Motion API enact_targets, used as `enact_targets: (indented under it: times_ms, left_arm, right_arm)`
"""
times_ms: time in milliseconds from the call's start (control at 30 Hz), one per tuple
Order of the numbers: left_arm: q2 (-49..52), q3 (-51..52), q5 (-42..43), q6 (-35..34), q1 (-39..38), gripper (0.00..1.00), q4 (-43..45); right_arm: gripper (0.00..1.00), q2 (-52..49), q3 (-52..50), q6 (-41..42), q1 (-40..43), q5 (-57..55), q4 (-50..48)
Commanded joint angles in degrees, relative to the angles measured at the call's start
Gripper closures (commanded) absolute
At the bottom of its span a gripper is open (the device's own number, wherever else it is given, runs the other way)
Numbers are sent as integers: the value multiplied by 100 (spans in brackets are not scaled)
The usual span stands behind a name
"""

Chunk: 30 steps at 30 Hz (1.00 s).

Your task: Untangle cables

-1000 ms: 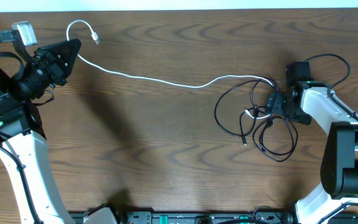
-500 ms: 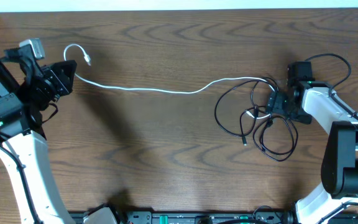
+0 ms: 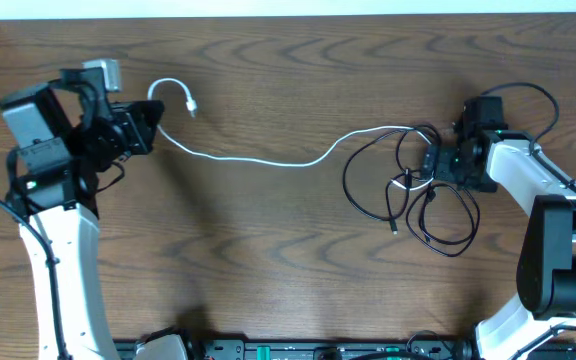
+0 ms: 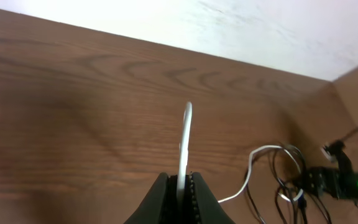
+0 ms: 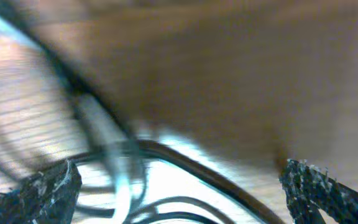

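Left fingers [image 4: 157, 199] clamped the white cord [image 4: 183, 149], right fingers [image 5: 42, 190] sat open around black cords [image 3: 346, 183]; probably needed a steady tug next.

The brown wooden table [image 3: 268, 260] shows wavy grain and looks smooth, with a soft, dull shine. The thin white cord [image 3: 268, 162] looks like smooth plastic. The thin black cords [image 3: 346, 185] look smooth and a bit shiny. The left gripper [image 4: 179, 180] has dull black plastic fingers [image 4: 157, 202]. The right gripper [image 3: 431, 163] has rough, crumbly-looking black pads [image 5: 45, 186]. The white arm shells [image 3: 63, 270] look like glossy plastic.
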<state>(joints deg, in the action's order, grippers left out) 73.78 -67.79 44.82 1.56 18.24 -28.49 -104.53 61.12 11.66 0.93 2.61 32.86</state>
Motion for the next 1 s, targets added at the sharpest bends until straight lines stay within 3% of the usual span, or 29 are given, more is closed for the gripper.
enact_targets:
  times_ms: [0,233,533,967]
  left_arm:
    - [-11,-68,-11,101,-236,91,46]
    - [-17,-68,-9,96,-398,91,153]
    - [-57,-68,125,96,-398,91,151]
    - [-59,-68,319,81,-398,91,155]
  right_arm:
    - [1,393,243,-673,-68,671,-26]
    - [1,748,273,-699,-114,1314,-28]
    - [1,1075,273,-1598,-127,2907,-227]
    - [1,1631,273,-2680,-181,3436,-7]
